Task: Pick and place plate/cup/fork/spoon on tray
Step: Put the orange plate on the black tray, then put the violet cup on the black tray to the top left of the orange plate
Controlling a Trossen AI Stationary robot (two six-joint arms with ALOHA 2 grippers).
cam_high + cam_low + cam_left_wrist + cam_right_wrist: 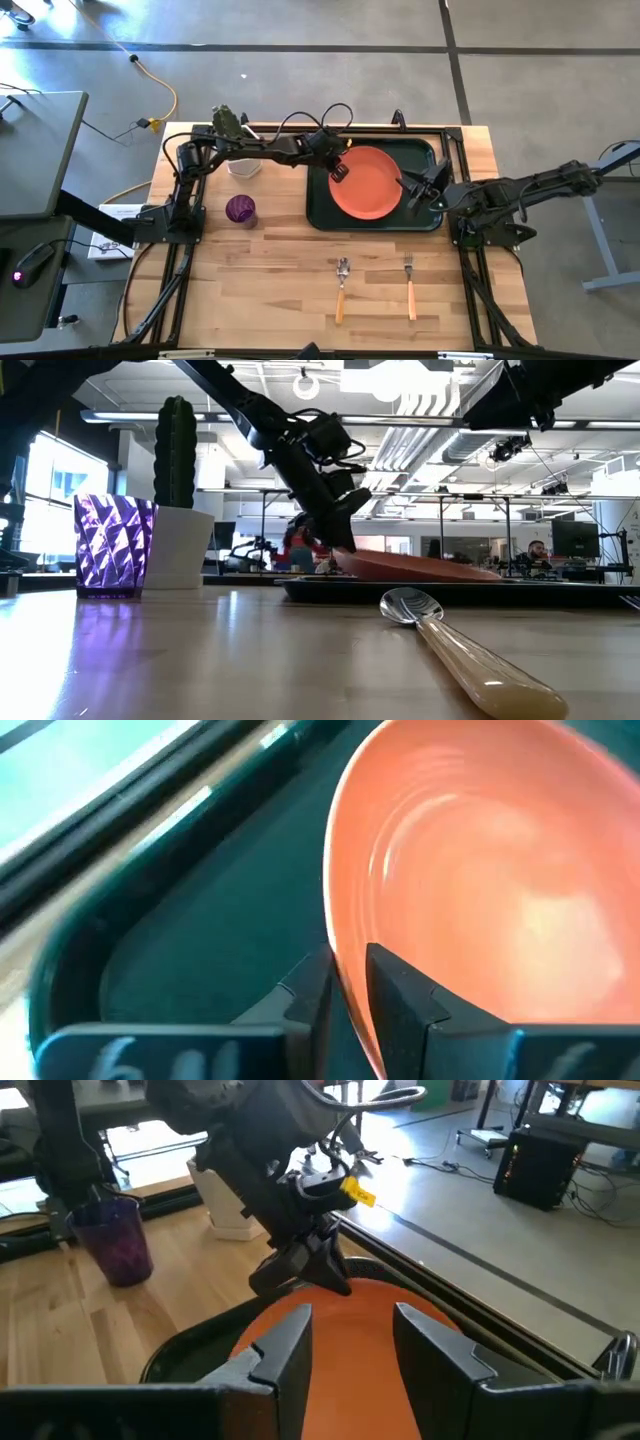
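The left gripper (340,172) pinches the orange-red plate's (366,183) thin rim over the green tray (322,212); stiff, smooth, probably slippery. The right gripper (417,190) waits open

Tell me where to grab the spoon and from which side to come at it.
Grip the spoon across its slim orange-yellow handle, near mid-length, coming straight down from above. It lies flat on the table, bowl toward the tray, clear of the fork, so fingers fit on both sides of the handle.
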